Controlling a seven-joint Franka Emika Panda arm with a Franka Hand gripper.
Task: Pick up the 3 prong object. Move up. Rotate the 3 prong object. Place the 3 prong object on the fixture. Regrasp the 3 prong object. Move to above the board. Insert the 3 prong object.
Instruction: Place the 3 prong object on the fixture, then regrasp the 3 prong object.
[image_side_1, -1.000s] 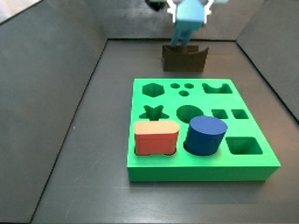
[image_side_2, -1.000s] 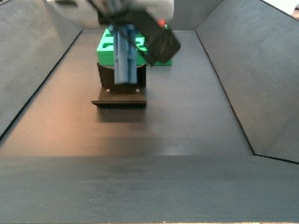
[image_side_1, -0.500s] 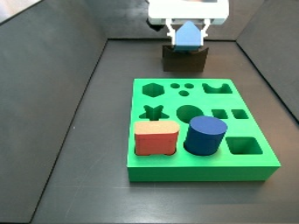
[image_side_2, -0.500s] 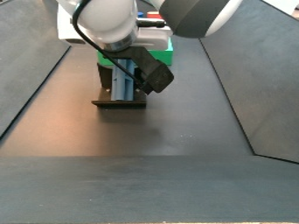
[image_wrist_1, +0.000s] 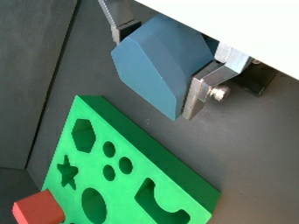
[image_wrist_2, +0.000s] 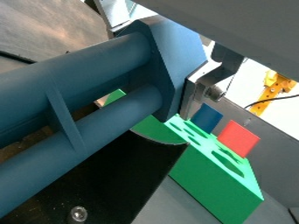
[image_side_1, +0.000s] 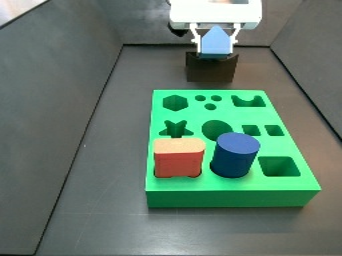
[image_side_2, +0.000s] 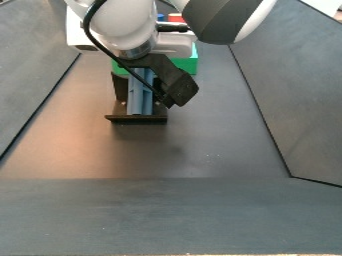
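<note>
Steel-blue, the 3 prong object (image_side_1: 215, 41) sat at the fixture (image_side_1: 210, 68), beyond the far end of the board (image_side_1: 229, 190), and your gripper (image_wrist_1: 165, 66) was clamped on it there (one silver finger (image_wrist_1: 211, 86) pressed flat against its side in a wrist view). You had the arm tilted over the fixture (image_side_2: 138, 113) in both side views. On the board stood a red block (image_side_1: 177, 158) and a dark blue cylinder (image_side_1: 234, 155).
</note>
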